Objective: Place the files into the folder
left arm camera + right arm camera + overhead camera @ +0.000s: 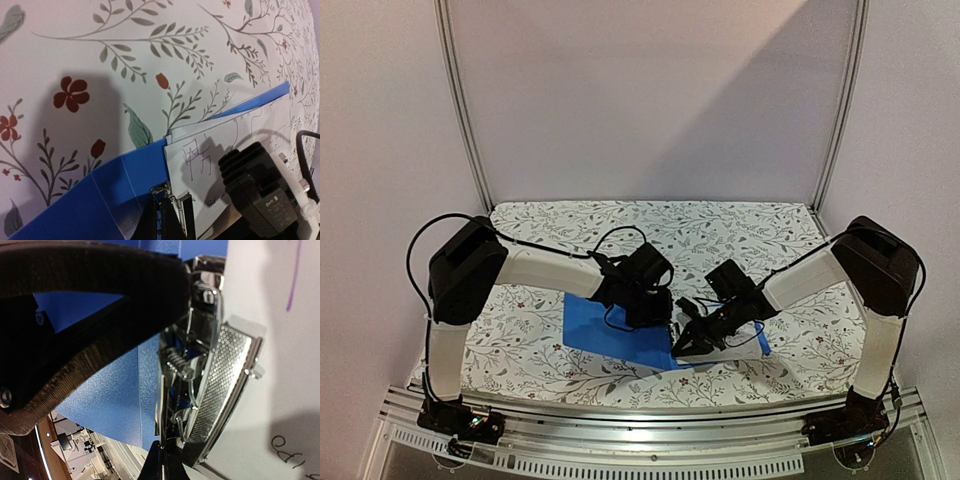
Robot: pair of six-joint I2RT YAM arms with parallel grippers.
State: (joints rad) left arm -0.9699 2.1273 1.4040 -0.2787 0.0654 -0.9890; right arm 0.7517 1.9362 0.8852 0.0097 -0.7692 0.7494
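Observation:
The blue folder lies open on the flowered table, and also shows in the left wrist view and the right wrist view. White files with handwriting lie on its right half. A metal clamp runs along the inner spine. My left gripper stands at the clamp's far end, its fingers nearly together on the metal. My right gripper is pressed shut on the clamp's near end.
The table has a flowered cloth and an aluminium rail along its near edge. Frame posts stand at the back corners. The two wrists sit very close together over the folder's spine. A cable loops above the left wrist.

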